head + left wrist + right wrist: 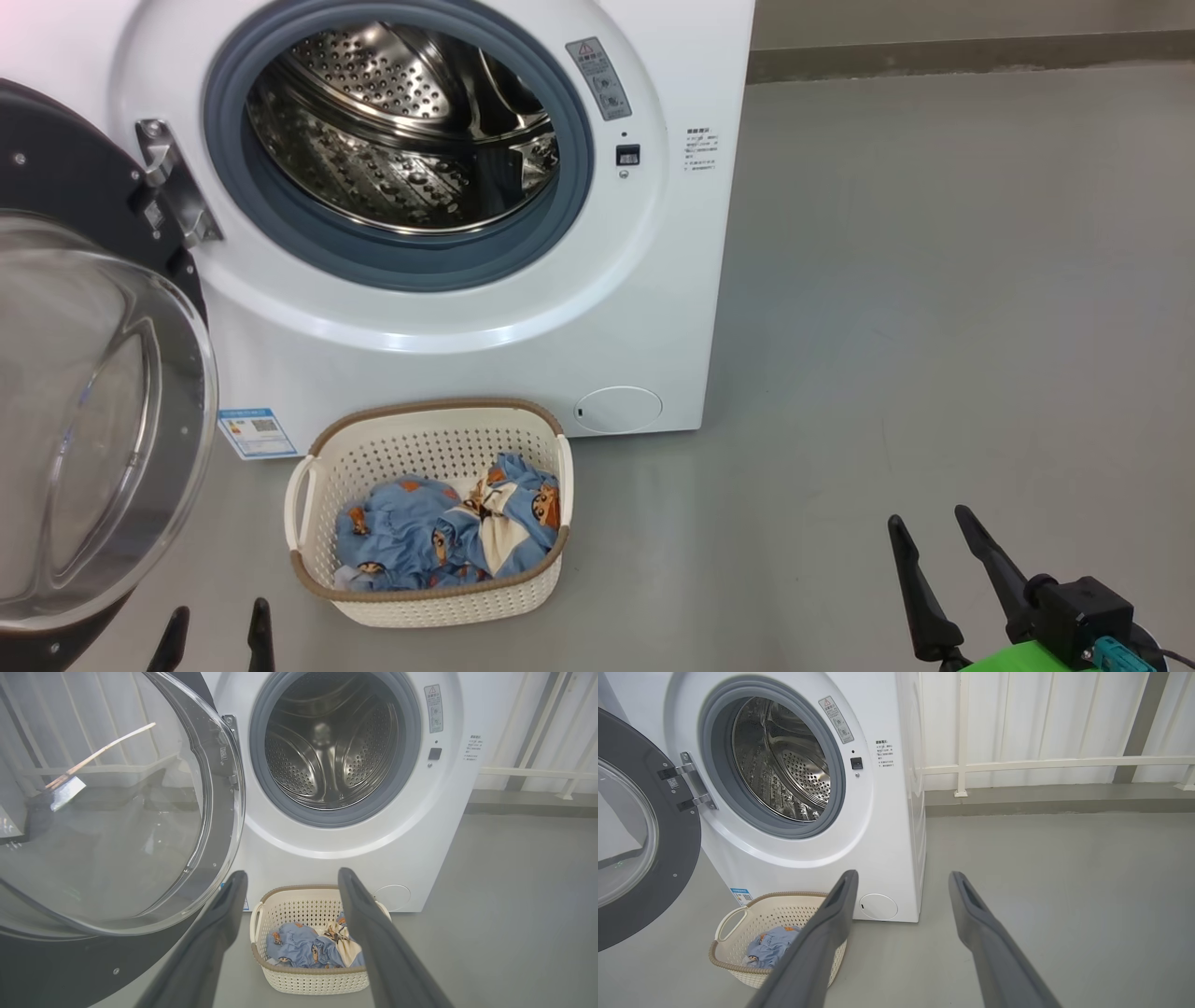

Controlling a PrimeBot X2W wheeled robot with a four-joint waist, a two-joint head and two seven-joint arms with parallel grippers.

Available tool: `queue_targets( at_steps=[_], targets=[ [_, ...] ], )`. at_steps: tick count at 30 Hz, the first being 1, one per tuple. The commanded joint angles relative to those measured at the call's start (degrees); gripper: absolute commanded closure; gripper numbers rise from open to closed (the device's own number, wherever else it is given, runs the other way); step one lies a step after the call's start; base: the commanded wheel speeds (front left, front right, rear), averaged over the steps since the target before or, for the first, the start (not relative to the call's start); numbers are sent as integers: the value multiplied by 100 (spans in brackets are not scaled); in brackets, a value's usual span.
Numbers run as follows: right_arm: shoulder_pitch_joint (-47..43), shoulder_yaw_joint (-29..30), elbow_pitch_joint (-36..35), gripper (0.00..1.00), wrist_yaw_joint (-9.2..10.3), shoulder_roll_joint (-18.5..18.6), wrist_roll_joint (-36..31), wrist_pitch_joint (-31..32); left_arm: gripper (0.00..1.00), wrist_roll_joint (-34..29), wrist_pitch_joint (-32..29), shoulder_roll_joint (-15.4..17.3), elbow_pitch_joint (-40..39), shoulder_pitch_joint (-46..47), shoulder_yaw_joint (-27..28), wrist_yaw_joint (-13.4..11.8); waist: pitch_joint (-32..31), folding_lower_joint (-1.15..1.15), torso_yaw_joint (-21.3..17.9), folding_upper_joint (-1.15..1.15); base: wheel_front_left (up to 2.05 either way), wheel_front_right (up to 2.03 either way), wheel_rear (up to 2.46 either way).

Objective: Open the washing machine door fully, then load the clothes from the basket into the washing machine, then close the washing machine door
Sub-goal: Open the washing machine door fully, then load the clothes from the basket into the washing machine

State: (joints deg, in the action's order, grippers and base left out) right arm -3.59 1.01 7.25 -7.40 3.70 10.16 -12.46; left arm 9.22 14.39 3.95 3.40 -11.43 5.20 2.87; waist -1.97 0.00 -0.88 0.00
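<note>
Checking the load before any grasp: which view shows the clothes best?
Head view: it looks down into the basket, so the clothes lie unobstructed. The left wrist view shows them partly behind the left gripper; the right wrist view shows just a blue patch beside the right gripper.

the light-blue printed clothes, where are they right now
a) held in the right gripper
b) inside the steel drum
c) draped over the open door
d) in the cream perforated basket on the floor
d: the light-blue clothes with cartoon prints lie in the cream perforated plastic basket on the grey floor in front of the white front-loading washing machine, and the perforated steel drum shows bare metal.
</note>
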Motion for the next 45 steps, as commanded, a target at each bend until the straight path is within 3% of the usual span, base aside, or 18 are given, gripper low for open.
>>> queue_targets(
  at_steps=[1,17,35,45],
  targets=[
    [87,-110,-114,0,-9,34,-59,-51,0,-49,61,48,-113,290,207,21,-2,0,5,0,0,0,0],
    [114,-139,-63,0,-9,17,-47,-56,0,-63,61,17,-92,333,274,-15,66,0,36,0,18,-18,0],
    [132,-161,-27,0,-9,25,-19,-59,0,-89,61,-21,-145,401,393,-71,169,0,99,0,162,-162,0],
    [120,-165,26,0,-9,37,-1,-71,0,-94,61,-50,-122,356,369,-28,189,0,102,0,49,-49,0]
  ],
)
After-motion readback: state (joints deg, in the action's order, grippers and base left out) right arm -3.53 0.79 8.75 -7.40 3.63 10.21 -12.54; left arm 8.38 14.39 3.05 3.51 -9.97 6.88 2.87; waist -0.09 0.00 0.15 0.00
